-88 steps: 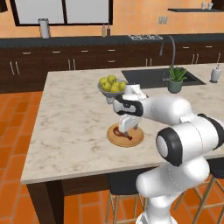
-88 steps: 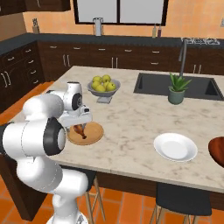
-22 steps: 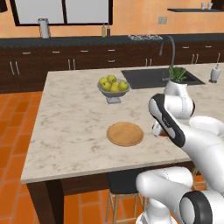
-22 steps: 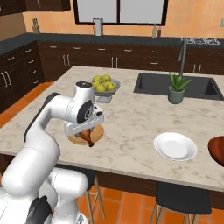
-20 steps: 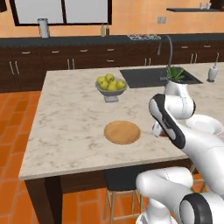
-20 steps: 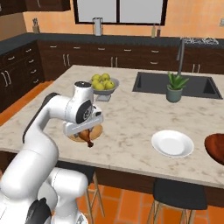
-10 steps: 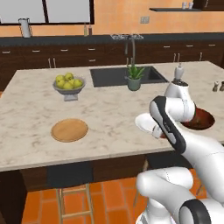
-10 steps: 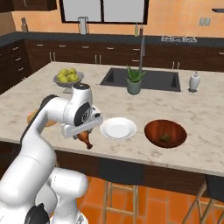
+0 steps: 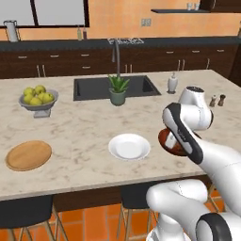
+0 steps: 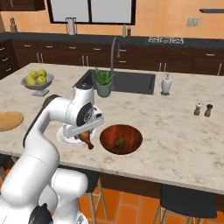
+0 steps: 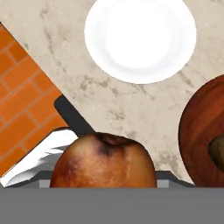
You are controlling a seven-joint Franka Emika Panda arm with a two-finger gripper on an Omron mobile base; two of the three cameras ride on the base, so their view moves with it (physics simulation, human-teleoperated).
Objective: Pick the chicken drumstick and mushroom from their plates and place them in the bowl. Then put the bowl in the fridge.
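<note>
While you look across the marble island counter (image 10: 175,131), note the sink (image 9: 113,88) sunk into its far side with a potted plant (image 10: 103,83) at the near rim. Your arm reaches low over the counter's front edge in the right base view. Bowl (image 10: 121,138) — reddish-brown, sits near the front edge, just right of the gripper (image 10: 86,138); in the left base view it is mostly hidden behind the arm. White plate (image 9: 129,146) lies just beside the bowl, bare on top, partly behind the gripper in the right base view. Wooden plate (image 9: 28,155) is well apart at the far left end of the counter, also bare. Grey pedestal fruit bowl (image 9: 39,99) with yellow-green fruit stands behind it. Gripper is clamped on the chicken drumstick (image 10: 85,138), held above the counter between white plate and bowl, bone end pointing down; in the hand view its browned meat (image 11: 104,160) sits right at the bottom. Mushroom (image 10: 119,142) — small dark lump, rests inside the bowl near its middle.
</note>
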